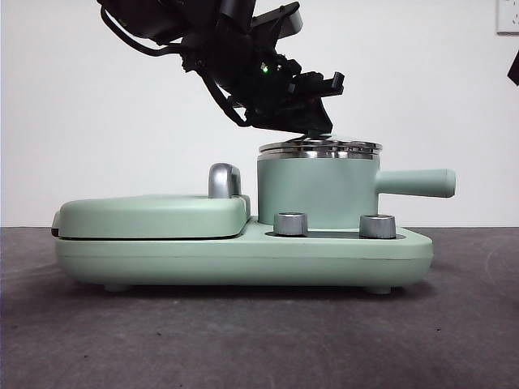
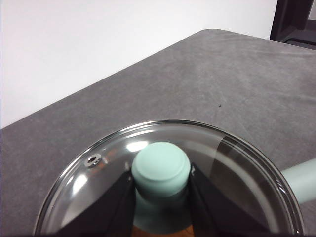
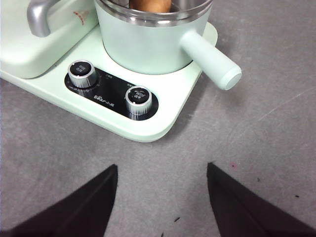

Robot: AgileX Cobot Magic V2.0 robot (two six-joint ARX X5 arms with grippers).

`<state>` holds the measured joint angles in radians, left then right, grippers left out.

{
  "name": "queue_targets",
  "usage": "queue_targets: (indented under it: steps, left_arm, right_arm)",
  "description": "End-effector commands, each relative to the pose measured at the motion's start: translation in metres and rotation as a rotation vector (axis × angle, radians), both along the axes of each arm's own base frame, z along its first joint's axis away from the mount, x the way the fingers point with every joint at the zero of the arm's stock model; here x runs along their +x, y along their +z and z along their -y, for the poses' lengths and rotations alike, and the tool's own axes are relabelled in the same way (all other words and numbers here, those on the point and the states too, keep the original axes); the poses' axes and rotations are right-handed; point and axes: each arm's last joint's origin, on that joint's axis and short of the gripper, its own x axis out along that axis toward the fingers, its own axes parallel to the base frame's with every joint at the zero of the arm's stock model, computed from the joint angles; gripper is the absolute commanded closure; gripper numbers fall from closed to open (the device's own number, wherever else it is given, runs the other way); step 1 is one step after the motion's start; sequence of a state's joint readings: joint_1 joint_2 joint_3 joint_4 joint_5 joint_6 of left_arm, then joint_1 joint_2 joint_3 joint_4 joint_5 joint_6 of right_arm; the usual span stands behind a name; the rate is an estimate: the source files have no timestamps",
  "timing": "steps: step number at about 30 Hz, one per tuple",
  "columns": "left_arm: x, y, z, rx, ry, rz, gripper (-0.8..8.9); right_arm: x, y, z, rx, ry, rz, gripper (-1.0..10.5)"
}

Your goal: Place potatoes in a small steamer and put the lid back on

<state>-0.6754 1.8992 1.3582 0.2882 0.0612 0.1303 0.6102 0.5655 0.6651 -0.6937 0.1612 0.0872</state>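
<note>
The mint-green small steamer [image 1: 316, 190] stands on the right half of a cooker base, its long handle [image 1: 418, 183] pointing right. The glass lid [image 1: 320, 147] rests on its steel rim. My left gripper [image 1: 312, 121] comes down from the upper left and is shut on the lid's green knob [image 2: 161, 170]; both jaws press its sides. Orange-brown potatoes [image 3: 150, 5] show inside the steamer [image 3: 148, 44] through the glass. My right gripper [image 3: 161, 168] hovers open over the grey table in front of the cooker, holding nothing.
A flat mint-green lidded griddle [image 1: 154, 215] with a chrome handle [image 1: 225, 180] fills the base's left half. Two steel dials [image 1: 291, 224] [image 1: 377, 225] sit on the cooker base [image 1: 243, 259] in front of the pot. A black frame [image 2: 294, 19] stands at the table's far corner.
</note>
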Motion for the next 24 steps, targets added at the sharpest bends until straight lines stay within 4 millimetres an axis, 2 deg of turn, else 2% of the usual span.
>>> queue_targets:
  steps: [1,13,15,17,19,24]
  left_arm:
    - [0.002,0.004,0.003,0.026,0.009,0.022,8.04]
    - [0.001,0.002,0.003,0.048,0.01,0.011,8.03]
    - [0.0,0.003,0.004,0.034,0.012,0.008,7.54]
    - [0.0,0.006,0.003,0.01,0.018,0.0,6.21]
    - [-0.002,0.01,0.002,0.005,0.019,0.002,5.52]
    - [-0.008,0.023,-0.003,0.005,0.021,-0.006,5.34]
  right_arm:
    - [0.001,0.002,-0.002,0.006,0.0,0.0,6.6]
    - [0.003,0.001,-0.003,0.0,0.0,-0.009,6.6]
    - [0.002,0.001,-0.003,0.0,0.0,-0.01,6.6]
    - [0.002,0.001,-0.003,-0.001,0.0,-0.01,6.6]
    - [0.002,0.001,-0.003,-0.001,0.0,-0.01,6.6]
    - [0.002,0.001,-0.003,0.0,0.0,-0.01,6.6]
